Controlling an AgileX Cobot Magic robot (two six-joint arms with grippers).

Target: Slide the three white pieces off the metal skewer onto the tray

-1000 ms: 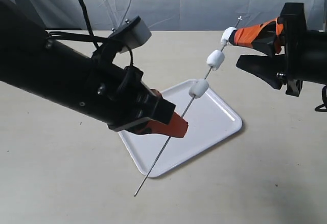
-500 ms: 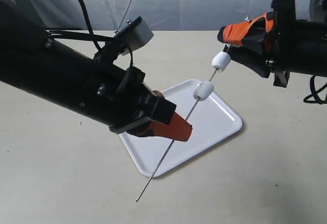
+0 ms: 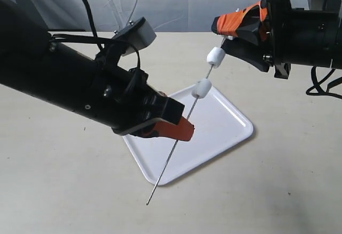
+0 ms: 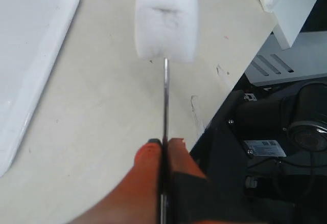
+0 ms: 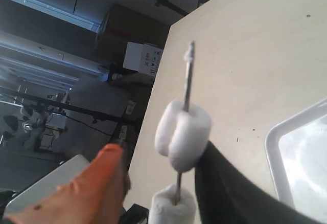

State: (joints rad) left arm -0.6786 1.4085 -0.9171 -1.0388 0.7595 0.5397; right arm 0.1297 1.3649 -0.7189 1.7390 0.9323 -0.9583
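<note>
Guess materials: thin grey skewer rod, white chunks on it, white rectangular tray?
Thin grey skewer rod: looks metal, smooth, with a bright glint. White chunks: soft, matte, fuzzy-edged, perhaps marshmallow or foam. White rectangular tray: probably plastic, glossy, light reflecting off it.

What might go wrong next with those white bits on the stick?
The left pincer clamps the metal skewer below the white pieces, so pieces pushed down may jam against it.
The right pincer straddles the soft top piece; squeezing might tear it.
The pieces don't look clearly over the tray; one could land on the table.
</note>
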